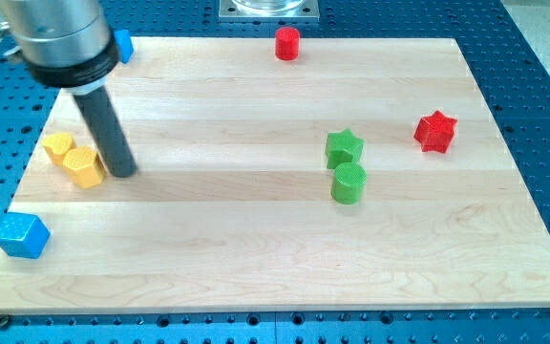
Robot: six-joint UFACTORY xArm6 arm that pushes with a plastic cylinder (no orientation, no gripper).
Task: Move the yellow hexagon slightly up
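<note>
Blue cube sits nearest, toward the view's bottom from the yellow hexagon. My tip, a bare rod without fingers, stands just right of that hexagon. Another yellow block touches it, up-left.

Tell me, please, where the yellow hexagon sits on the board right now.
The yellow hexagon lies near the view's left edge, touching another yellow block at its upper left, with my tip just to its right.
</note>
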